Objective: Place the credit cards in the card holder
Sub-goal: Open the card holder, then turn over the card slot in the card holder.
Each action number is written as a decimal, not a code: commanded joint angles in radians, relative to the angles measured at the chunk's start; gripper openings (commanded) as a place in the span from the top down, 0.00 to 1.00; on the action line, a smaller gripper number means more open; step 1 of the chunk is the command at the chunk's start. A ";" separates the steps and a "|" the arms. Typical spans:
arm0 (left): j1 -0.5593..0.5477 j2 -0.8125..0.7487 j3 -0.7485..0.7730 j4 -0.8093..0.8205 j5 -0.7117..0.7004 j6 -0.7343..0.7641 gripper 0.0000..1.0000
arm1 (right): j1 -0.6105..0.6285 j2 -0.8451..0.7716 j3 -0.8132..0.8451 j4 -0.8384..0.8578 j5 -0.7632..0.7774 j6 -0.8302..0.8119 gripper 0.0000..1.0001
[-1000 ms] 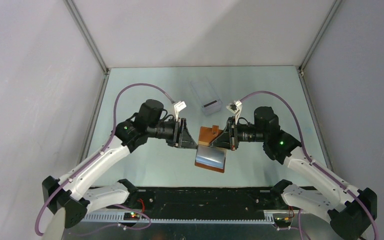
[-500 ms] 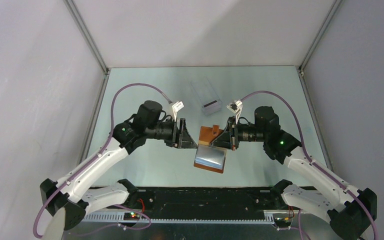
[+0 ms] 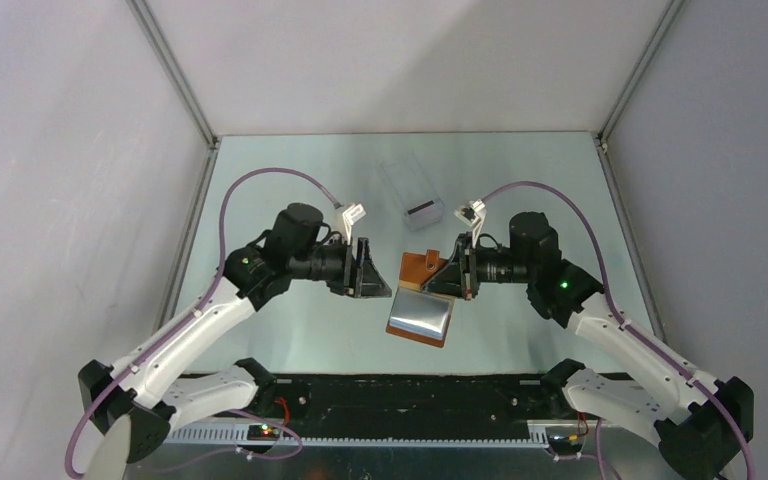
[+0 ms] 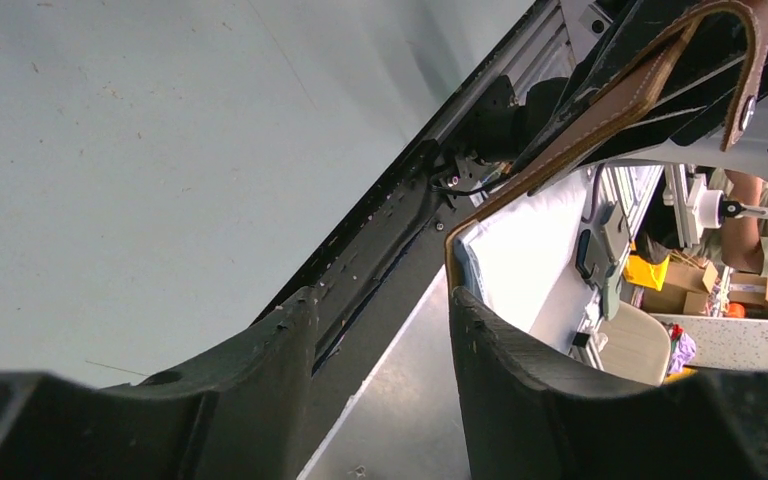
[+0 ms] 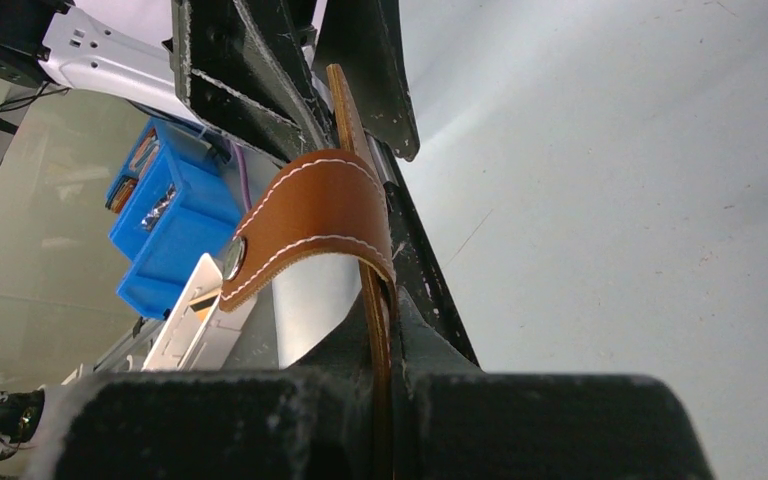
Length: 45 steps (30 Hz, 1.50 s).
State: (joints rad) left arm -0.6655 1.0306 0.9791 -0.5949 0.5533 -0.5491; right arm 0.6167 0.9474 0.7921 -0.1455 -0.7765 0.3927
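Between the two end effectors: the card holder (image 3: 421,318) is held open in the air above the middle of the bench (image 3: 520,180), with its pale inner pocket facing up and its long side across the arms.
Grip on holder: the right end effector (image 3: 452,278) is closed tight on the brown upper flap and holds it raised. The snap tab (image 5: 310,215) curls over beside it.
Left end effector (image 3: 384,277): about half wide, with nothing between its fingers (image 4: 280,360). It is just beside the holder's left edge.
Credit cards (image 3: 417,193): a dark-striped card at the near end of a clear plastic box, on the bench beyond the holder and well apart from both end effectors.
Cards' long axis: it runs left to right, along the dark stripe.
Nearer arm: both are about equally near. The left one is free, so I judge it should fetch the cards.
In the way: the raised flap and the right end effector stand close to the way back to the pocket.
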 commanded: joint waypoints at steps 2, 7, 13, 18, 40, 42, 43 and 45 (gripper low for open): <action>-0.012 0.024 0.005 -0.001 0.041 0.023 0.45 | -0.005 -0.005 0.036 0.019 -0.024 0.013 1.00; -0.033 0.067 0.014 0.000 0.045 0.033 0.46 | -0.005 0.004 0.036 0.018 -0.029 0.016 1.00; -0.043 0.070 0.048 0.000 0.032 0.040 0.48 | -0.005 0.012 0.036 0.006 -0.033 0.013 1.00; -0.045 0.046 0.039 -0.002 -0.025 0.032 0.47 | -0.005 0.013 0.035 -0.001 -0.026 0.007 1.00; -0.055 0.007 -0.006 -0.011 -0.049 0.030 0.56 | -0.001 0.045 0.036 -0.017 0.011 0.009 1.00; -0.070 0.023 -0.004 -0.011 -0.042 0.035 0.55 | -0.001 0.048 0.035 -0.010 0.010 0.013 1.00; -0.082 0.028 0.001 -0.012 -0.042 0.038 0.55 | 0.000 0.050 0.036 -0.006 0.008 0.014 1.00; -0.100 0.040 0.009 -0.012 -0.045 0.041 0.54 | 0.001 0.051 0.036 -0.008 0.009 0.015 1.00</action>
State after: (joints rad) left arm -0.7296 1.0523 0.9607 -0.6163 0.4774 -0.5385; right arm 0.6136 0.9985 0.7921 -0.1886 -0.7677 0.3927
